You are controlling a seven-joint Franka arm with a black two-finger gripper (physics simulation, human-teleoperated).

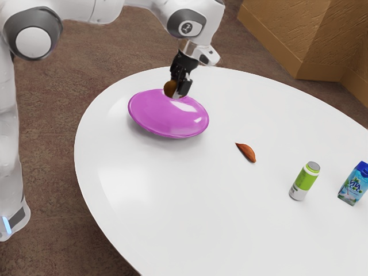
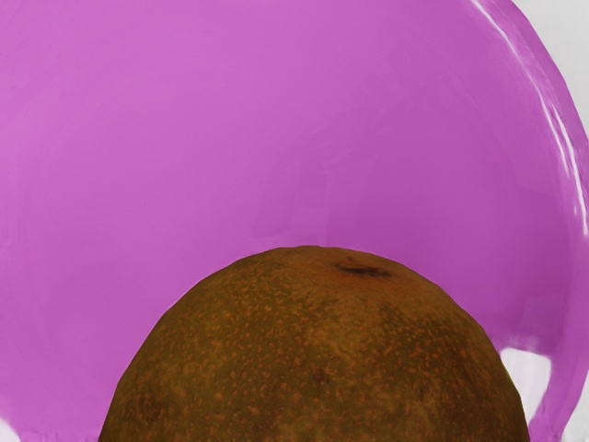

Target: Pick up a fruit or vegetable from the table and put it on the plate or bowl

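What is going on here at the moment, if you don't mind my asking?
The arm's gripper is shut on a brown fruit and holds it over the purple plate, near the plate's far rim in the exterior view. The fruit is not yet released. Toward the exterior view's right, a small brown piece lies on the table, and a green bottle and a blue carton stand there, all well away from the gripper.
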